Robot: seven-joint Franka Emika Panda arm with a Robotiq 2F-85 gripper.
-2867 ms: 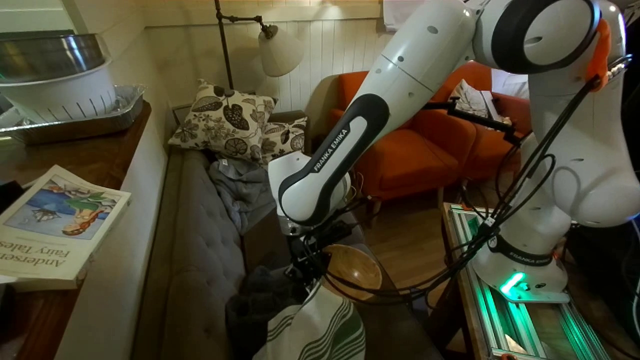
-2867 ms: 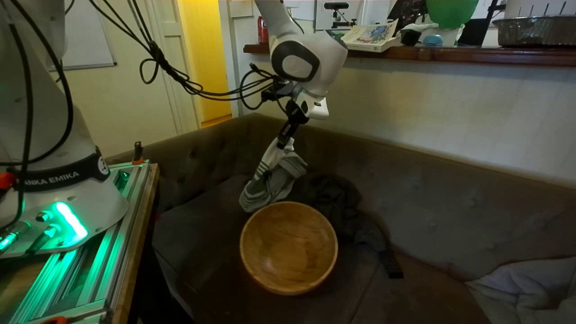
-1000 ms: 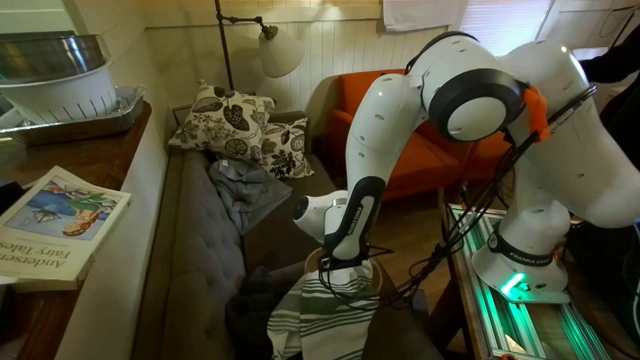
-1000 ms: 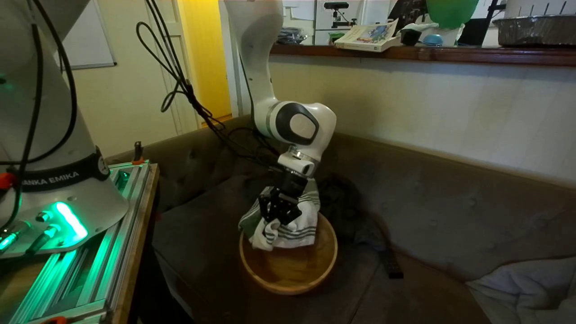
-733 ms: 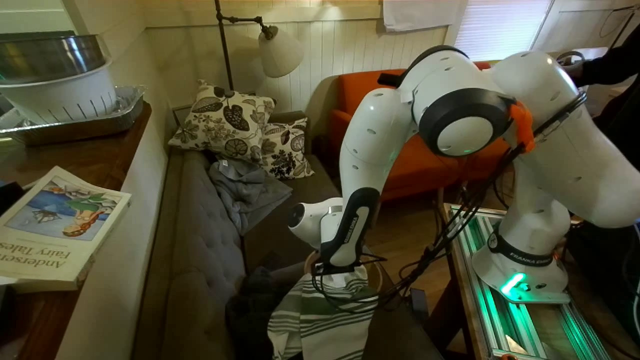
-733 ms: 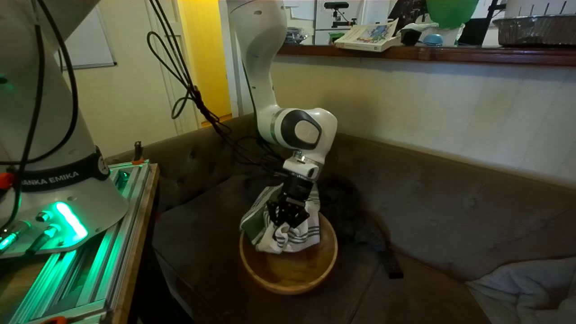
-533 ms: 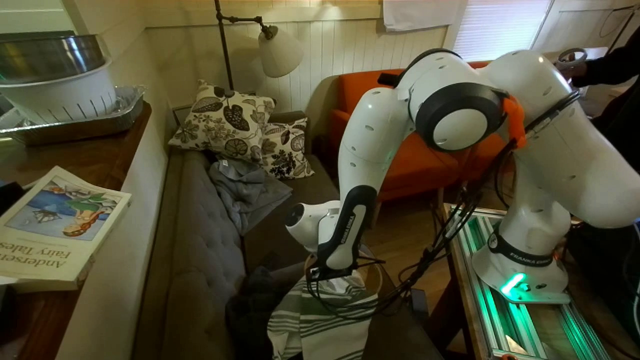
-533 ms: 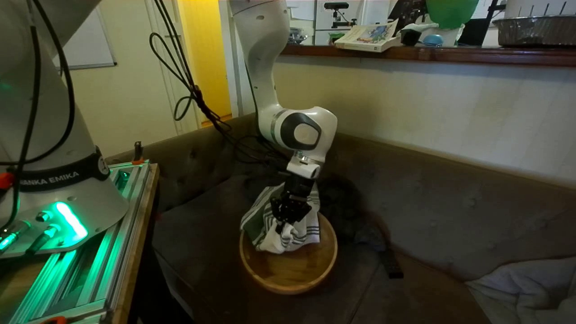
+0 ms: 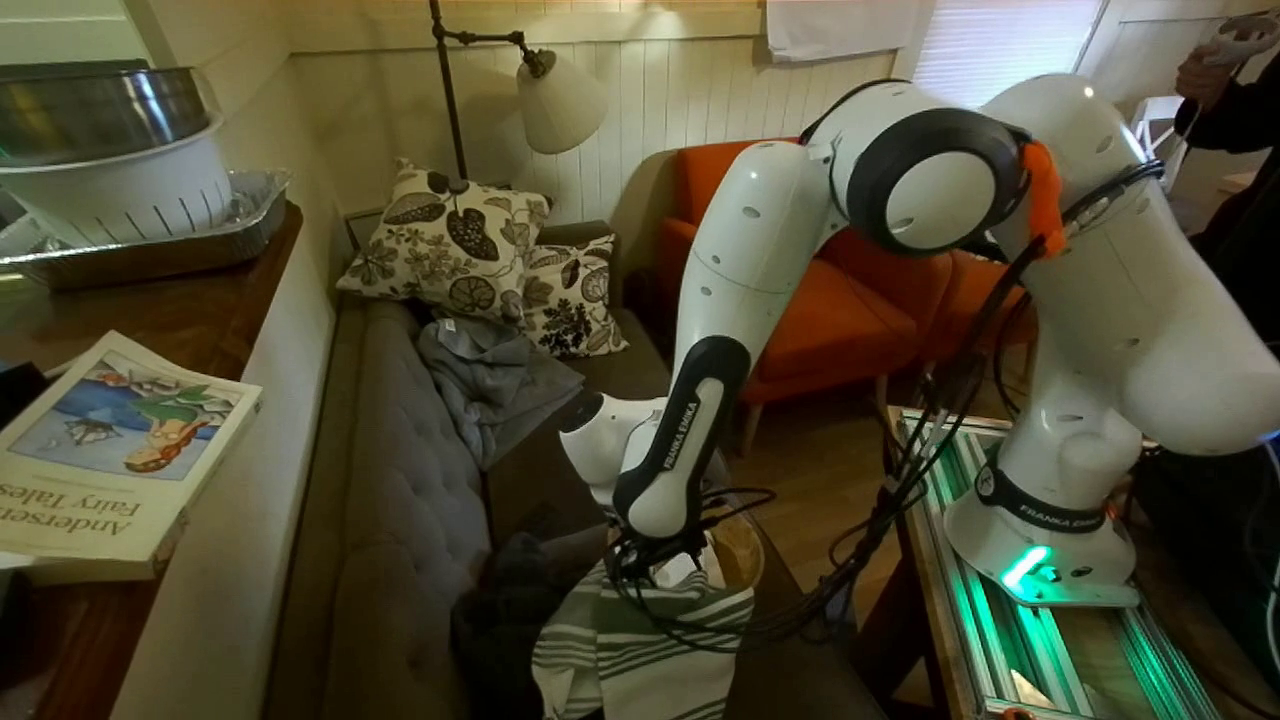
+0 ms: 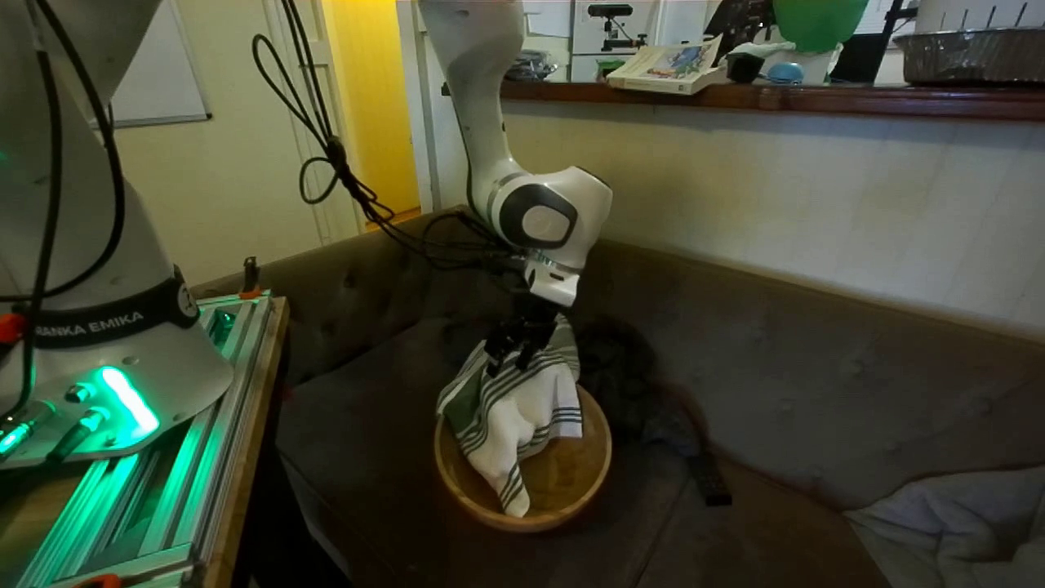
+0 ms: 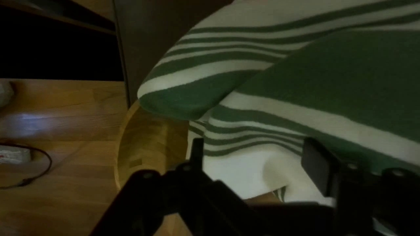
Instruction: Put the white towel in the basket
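One striped towel (image 10: pixel 526 408), partly in bowl (image 10: pixel 571 482), claw (image 11: pixel 255 158) spread above

pincer (image 11: pixel 253 157) now spread, towel (image 10: pixel 516 416) let go, its end fallen into bowl (image 10: pixel 578 478)

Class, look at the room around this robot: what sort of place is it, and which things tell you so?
Probably a living room or similar lounge, judging by the tufted sofa, the patterned cushions and the shaded lamp.
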